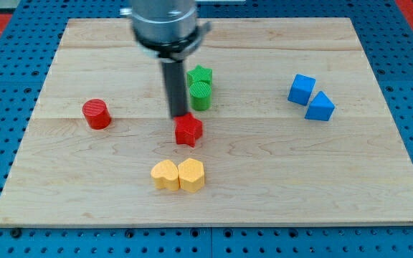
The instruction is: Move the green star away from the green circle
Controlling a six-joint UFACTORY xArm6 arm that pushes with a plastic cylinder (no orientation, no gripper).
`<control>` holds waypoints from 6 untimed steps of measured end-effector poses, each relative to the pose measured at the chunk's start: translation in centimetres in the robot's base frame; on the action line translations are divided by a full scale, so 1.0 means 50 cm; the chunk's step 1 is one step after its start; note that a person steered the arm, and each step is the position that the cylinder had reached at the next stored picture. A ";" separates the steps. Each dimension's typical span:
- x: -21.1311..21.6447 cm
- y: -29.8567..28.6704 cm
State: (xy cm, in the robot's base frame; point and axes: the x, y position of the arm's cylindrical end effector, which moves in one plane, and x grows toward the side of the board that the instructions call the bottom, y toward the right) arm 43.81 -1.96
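The green star [200,74] sits near the board's top middle, touching the green circle [201,94] just below it. My tip [177,116] is left of and slightly below the green circle, apart from it. The tip stands right above the red star [188,130], at its upper left edge.
A red cylinder [96,114] sits at the view's left. A yellow heart-shaped block and a yellow hexagonal block lie side by side below the red star. A blue cube [302,89] and a blue triangular block [320,107] sit at the right. The wooden board [63,193] lies on a blue pegboard.
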 end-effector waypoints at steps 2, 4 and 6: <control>-0.085 0.029; -0.122 0.089; -0.167 -0.079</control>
